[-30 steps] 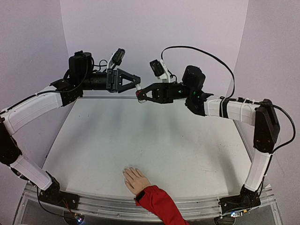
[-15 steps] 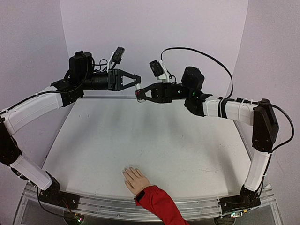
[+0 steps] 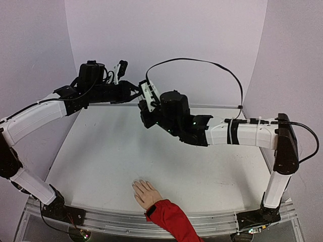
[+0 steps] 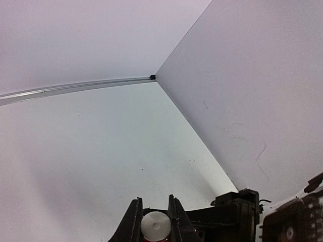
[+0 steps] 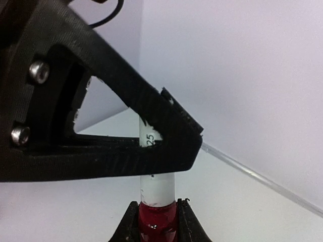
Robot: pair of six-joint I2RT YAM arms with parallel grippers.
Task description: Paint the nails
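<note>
Dark-red polish bottle point(image 5: 157, 223), white cap point(image 5: 157, 185); white table point(image 3: 151, 161).

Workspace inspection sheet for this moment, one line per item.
Surface: white table, a few small specks.
Job's things: hand with red sleeve lies flat at the near edge; nails too small to judge; bottle held in the air at the far side.
Clutter: nothing seen.
Grippers: right gripper shut on bottle; left gripper shut on its white cap.
Cables: black cable arcs above the grippers, off the table.
Surroundings: plain walls on three sides.
</note>
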